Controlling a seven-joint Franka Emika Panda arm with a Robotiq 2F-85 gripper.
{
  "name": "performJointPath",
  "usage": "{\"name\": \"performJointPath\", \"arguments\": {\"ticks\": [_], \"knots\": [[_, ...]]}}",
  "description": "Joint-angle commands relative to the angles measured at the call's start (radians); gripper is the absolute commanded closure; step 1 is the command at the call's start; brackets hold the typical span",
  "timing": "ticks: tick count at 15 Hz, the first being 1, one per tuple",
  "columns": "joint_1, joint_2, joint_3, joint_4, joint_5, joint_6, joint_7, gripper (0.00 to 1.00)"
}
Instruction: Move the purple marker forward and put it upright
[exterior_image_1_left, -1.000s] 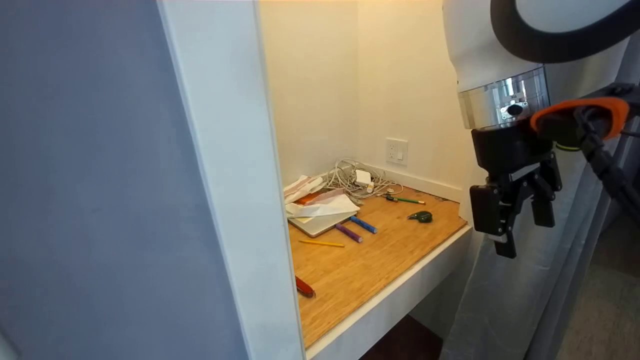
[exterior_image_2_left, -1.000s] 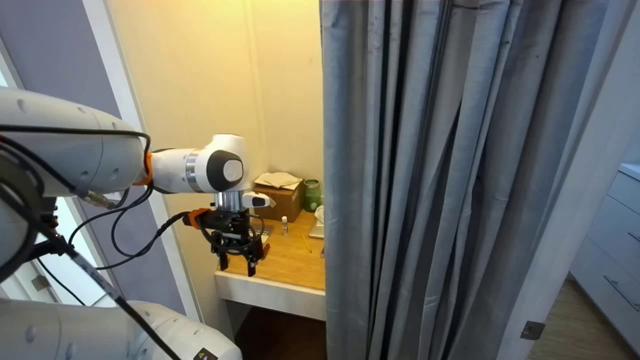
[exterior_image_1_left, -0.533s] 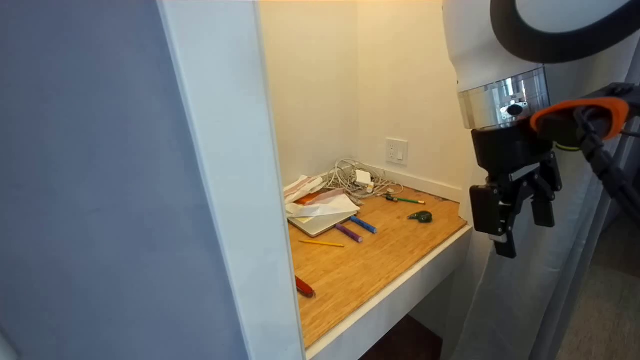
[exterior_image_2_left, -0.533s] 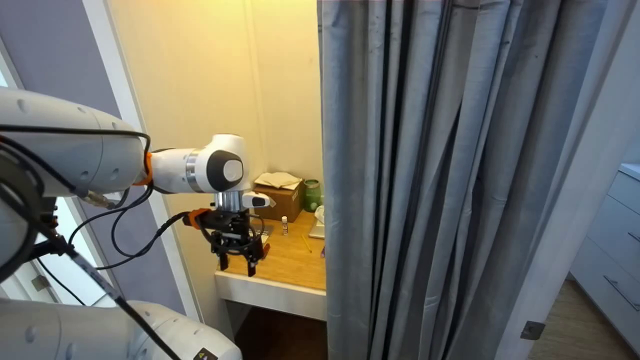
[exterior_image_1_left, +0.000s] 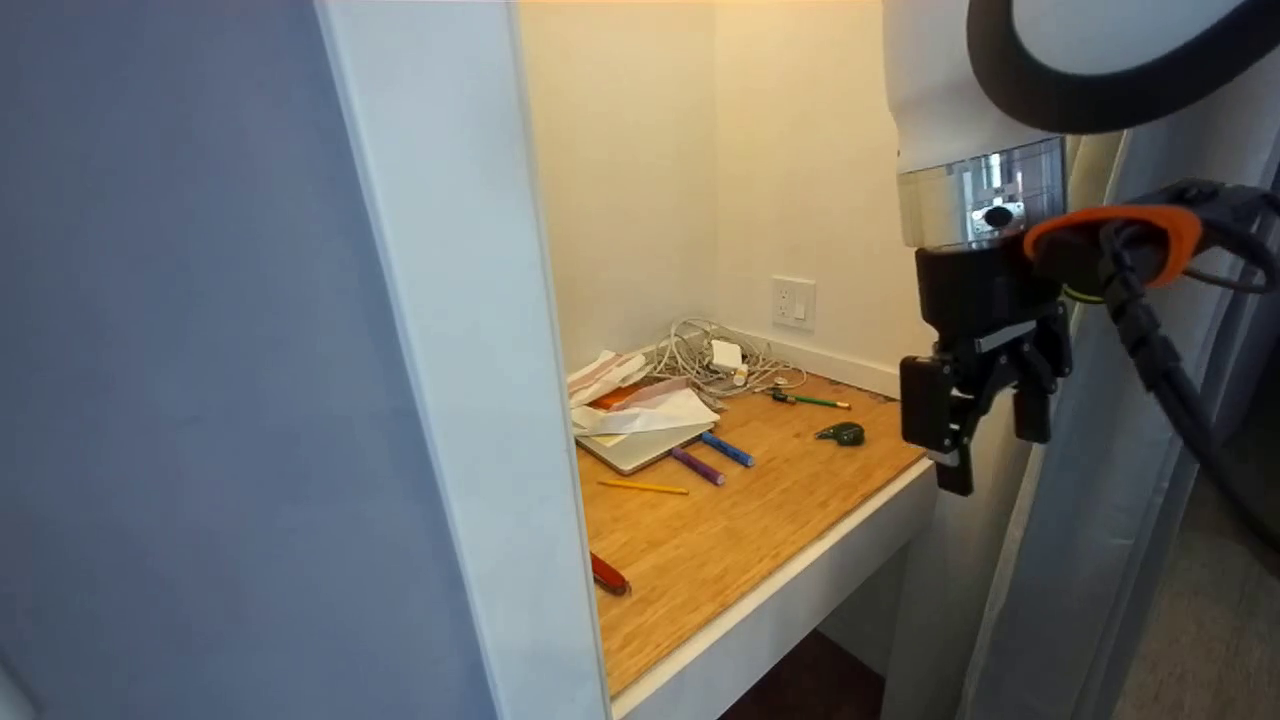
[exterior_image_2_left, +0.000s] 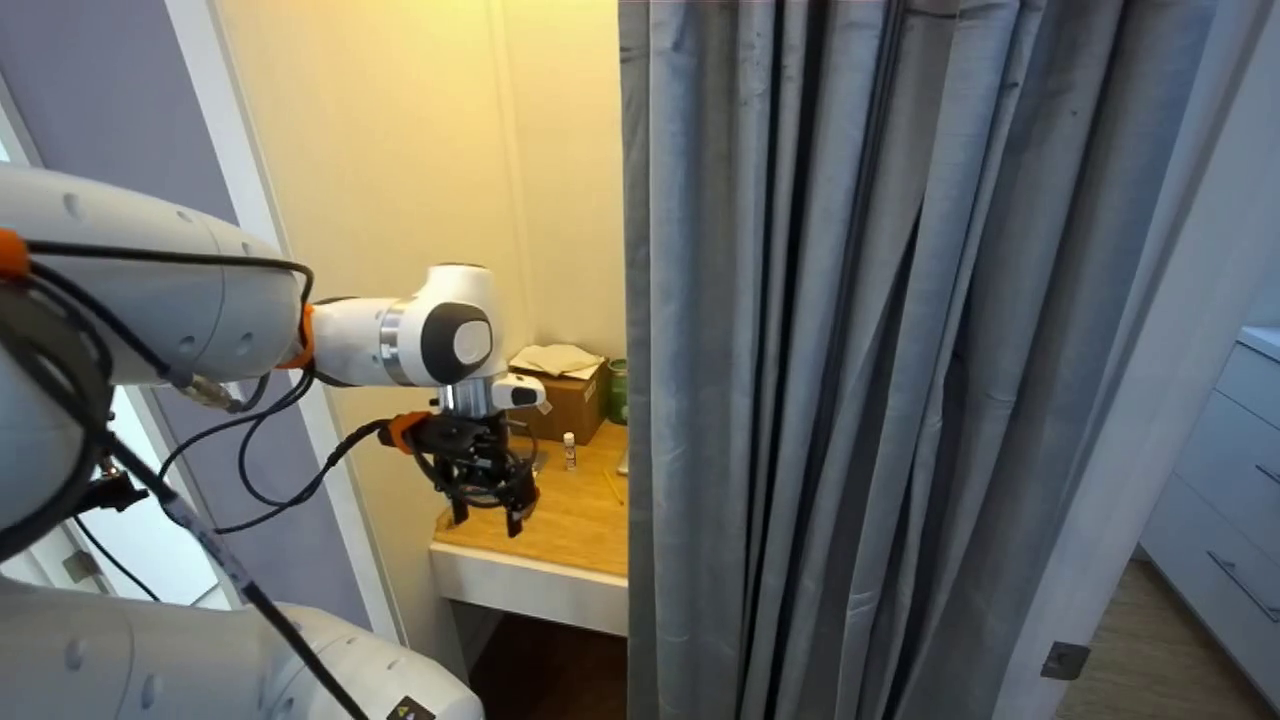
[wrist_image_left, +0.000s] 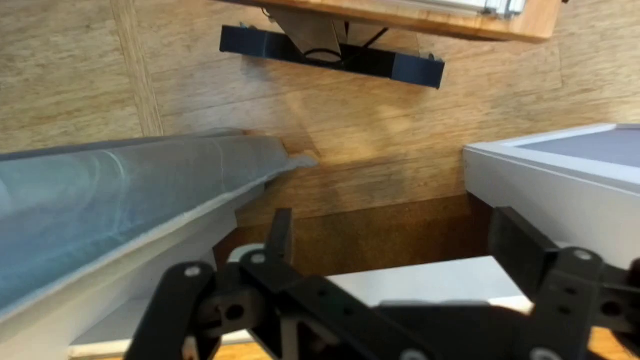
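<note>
Purple marker (exterior_image_1_left: 698, 467): slim cylinder, lying on grainy wooden desktop (exterior_image_1_left: 740, 540); black hand (wrist_image_left: 392, 235): jaws apart; grey curtain (exterior_image_2_left: 840, 360): pleated

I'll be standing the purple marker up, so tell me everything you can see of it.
In an exterior view, the purple marker is a slim, straight stick, seemingly plastic, with a paler round face at its nearer end. It lies on its side on the wooden desktop, roughly parallel to a blue marker and apart from it. Its far end is at the edge of a silvery slab; I can't tell whether they touch. Nothing grips it. No lettering is readable.
</note>
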Motion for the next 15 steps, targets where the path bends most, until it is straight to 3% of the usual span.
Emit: {"name": "performJointPath", "arguments": {"ticks": [1, 5, 10, 15], "knots": [[0.007, 0.152, -0.004, 0.082, 0.034, 0.155, 0.004, 0.0], [-0.006, 0.318, 0.005, 0.16, -0.001, 0.408, 0.009, 0.0], [-0.016, 0.534, -0.036, 0.291, -0.03, 0.617, -0.077, 0.0], [-0.045, 0.696, -0.086, 0.425, -0.266, 0.745, -0.088, 0.0]]}}
